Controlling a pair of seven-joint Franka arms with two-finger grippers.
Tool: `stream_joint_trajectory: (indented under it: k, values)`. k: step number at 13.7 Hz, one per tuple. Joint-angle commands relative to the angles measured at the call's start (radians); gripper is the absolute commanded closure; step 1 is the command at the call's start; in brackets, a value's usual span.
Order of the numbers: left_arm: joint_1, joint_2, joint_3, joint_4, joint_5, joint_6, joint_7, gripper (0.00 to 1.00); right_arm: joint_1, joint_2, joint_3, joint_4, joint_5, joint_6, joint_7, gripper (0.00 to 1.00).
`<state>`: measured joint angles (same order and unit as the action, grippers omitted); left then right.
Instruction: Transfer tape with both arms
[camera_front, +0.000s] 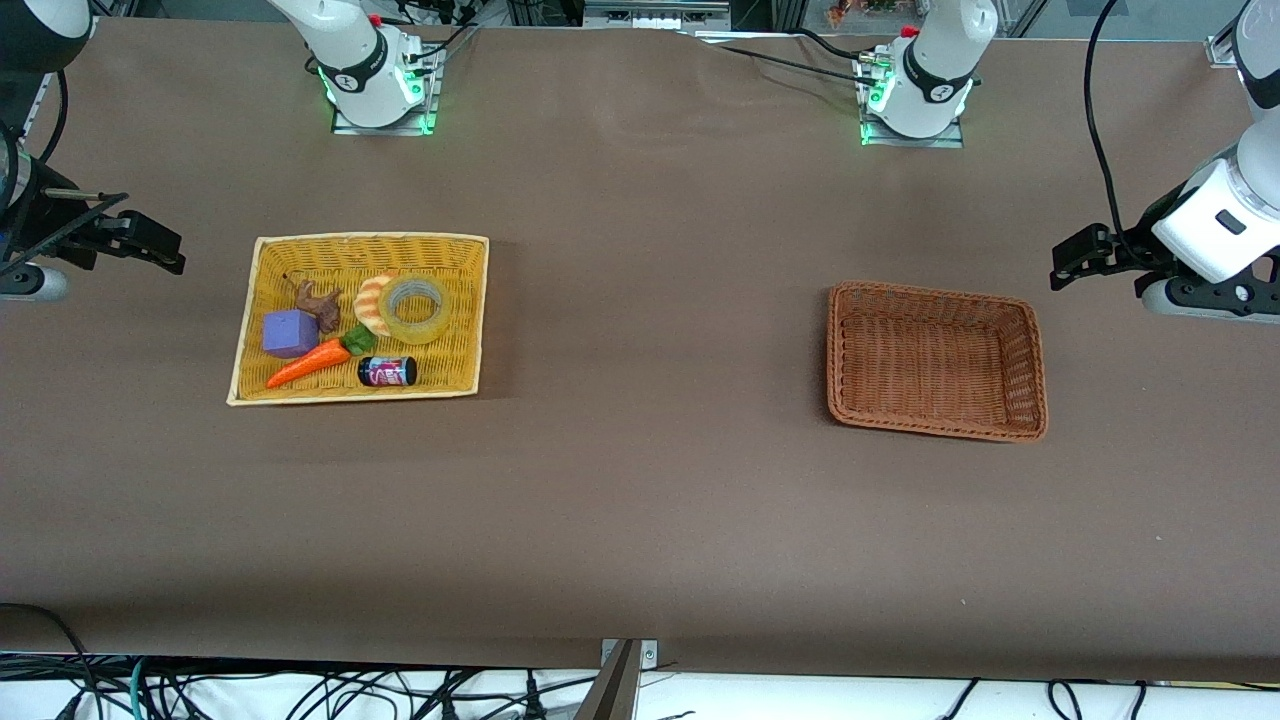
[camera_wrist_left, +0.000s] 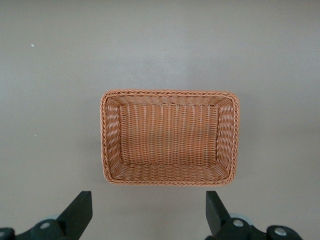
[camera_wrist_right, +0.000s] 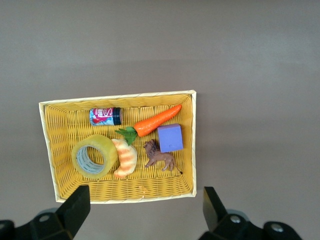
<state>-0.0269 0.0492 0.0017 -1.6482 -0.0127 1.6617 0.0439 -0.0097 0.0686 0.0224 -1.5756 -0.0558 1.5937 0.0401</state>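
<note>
Jaws apart; translucent yellowish tape (camera_front: 414, 309) lies flat.

Even, soft overhead light falls on the matte brown tabletop (camera_front: 640, 500), with no glare. Both baskets cast only faint shadows beside them. Green lights glow at the arm bases. All views are sharp, though the wrist views dim slightly toward their corners
</note>
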Motion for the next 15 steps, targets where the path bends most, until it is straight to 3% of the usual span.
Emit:
stream_joint_trajectory:
  k: [1,12,15]
  values:
    - [0.005,0.018,0.0,0.041,-0.016,-0.028,0.024,0.0,-0.004,0.002,0.007,0.014,-0.015,-0.009,0.001,0.0]
    - [0.005,0.018,0.0,0.041,-0.015,-0.028,0.024,0.0,0.004,0.036,0.011,-0.003,-0.024,0.011,0.009,0.0]
    - [0.005,0.018,0.0,0.039,-0.015,-0.028,0.024,0.0,0.011,0.004,0.028,-0.189,-0.022,0.145,0.026,0.0]
